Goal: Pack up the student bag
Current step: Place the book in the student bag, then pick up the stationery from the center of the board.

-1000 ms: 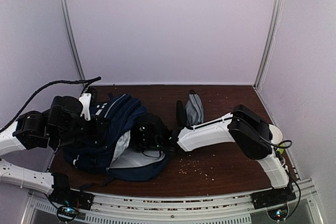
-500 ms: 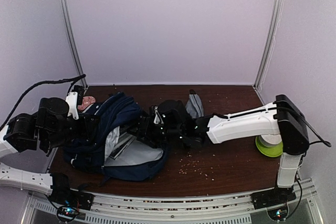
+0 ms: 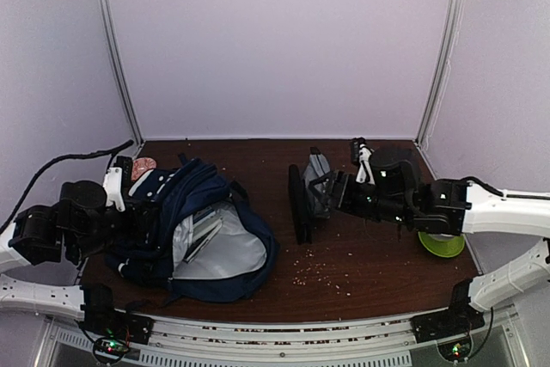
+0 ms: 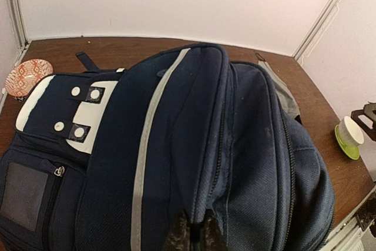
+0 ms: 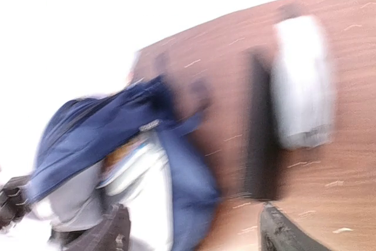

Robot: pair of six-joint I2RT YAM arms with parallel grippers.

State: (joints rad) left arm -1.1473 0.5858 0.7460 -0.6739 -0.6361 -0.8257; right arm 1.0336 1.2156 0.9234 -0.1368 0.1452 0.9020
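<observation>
Left claw [image 4: 191, 236] is pinching the navy-blue fabric backpack [image 3: 206, 229]; right claw [image 5: 194, 230] is gaping wide beside a grey pouch [image 3: 319, 180].

The left arm [image 3: 39, 229] folds back at the far left, with its wrist level and pointing right. The left gripper [image 4: 191, 234] is closed tight, pinching a fold of the bag [image 4: 176, 133]. The right arm [image 3: 503, 208] reaches high across from the right. The right gripper [image 5: 194, 236] aims left, its fingers spread wide and empty.
</observation>
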